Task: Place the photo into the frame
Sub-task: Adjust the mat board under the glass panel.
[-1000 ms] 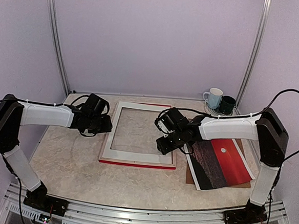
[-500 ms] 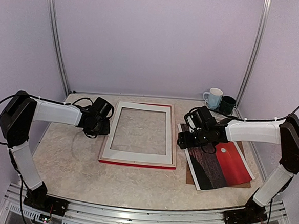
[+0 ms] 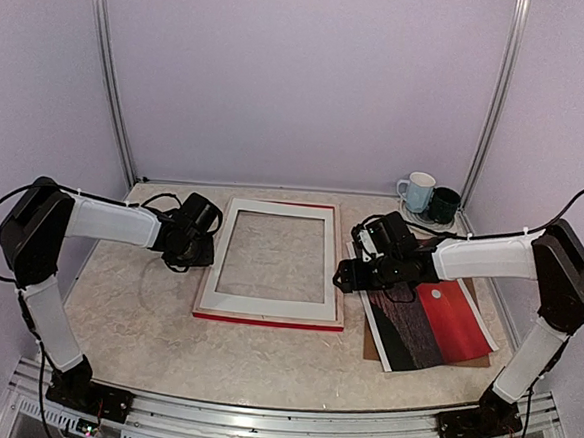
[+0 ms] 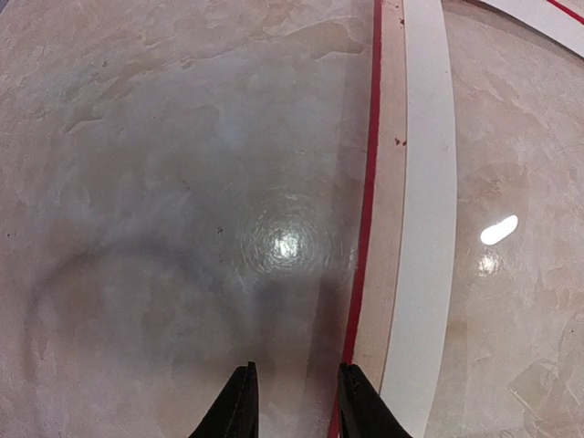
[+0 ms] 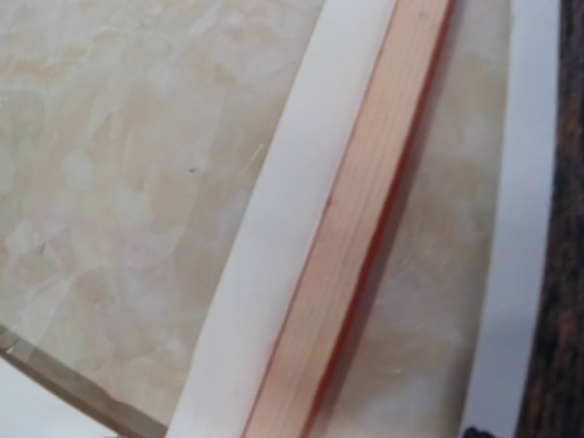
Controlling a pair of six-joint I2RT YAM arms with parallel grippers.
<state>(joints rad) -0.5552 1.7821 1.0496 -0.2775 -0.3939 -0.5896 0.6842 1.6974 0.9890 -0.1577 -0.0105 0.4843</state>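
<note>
The frame [image 3: 266,305] lies flat mid-table, pale back up, with a red edge showing along its front. Its left rail shows in the left wrist view [image 4: 424,182] and its right rail in the right wrist view [image 5: 365,228]. The photo [image 3: 446,315] lies face up to the frame's right, and its white border shows in the right wrist view [image 5: 529,182]. My left gripper [image 3: 192,244] hovers just outside the frame's left rail, its jaws [image 4: 294,401] apart and empty. My right gripper [image 3: 353,273] hangs over the gap between frame and photo; its fingers are out of sight.
A brown backing board [image 3: 371,345] lies under the photo. A white mug [image 3: 417,192] and a dark mug [image 3: 444,204] stand at the back right corner. Purple walls enclose the table on three sides.
My right gripper left the frame's lower right corner, swung right toward the photo, then came back a little to the frame's right edge. My left gripper sank slightly beside the frame's left rail.
</note>
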